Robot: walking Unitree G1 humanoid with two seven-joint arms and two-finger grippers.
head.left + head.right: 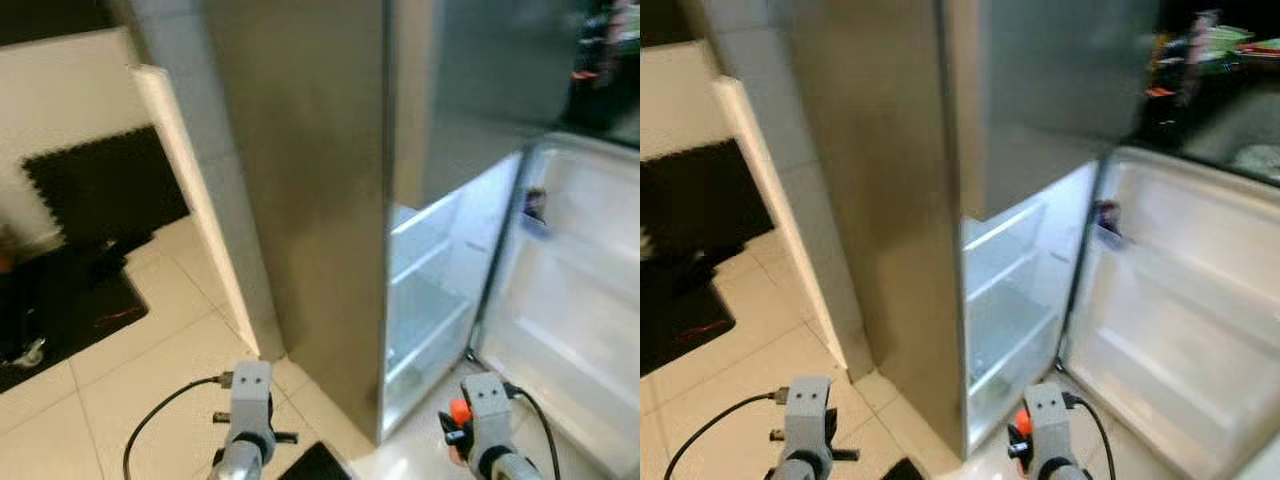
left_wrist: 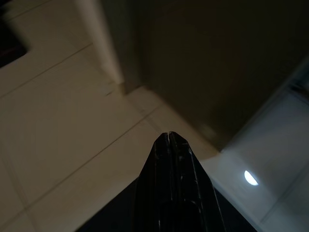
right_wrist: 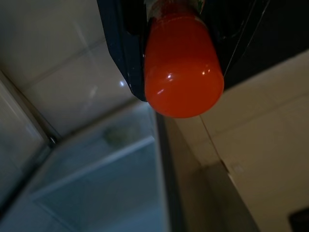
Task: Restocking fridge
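Fridge (image 1: 300,200) stands open ahead, its shelves (image 1: 425,300) just beyond the right gripper (image 3: 178,72), which clamps an orange bottle (image 3: 183,72). Left gripper (image 2: 173,145), fingers pressed together and empty, points at floor (image 2: 58,121).

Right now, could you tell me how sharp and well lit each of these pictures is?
Left and right eye views: soft motion blur, the fridge interior bright. Left wrist view: dim, the left gripper a dark shape, one glare spot on the floor. Right wrist view: the orange bottle close and fairly sharp, with small highlights.
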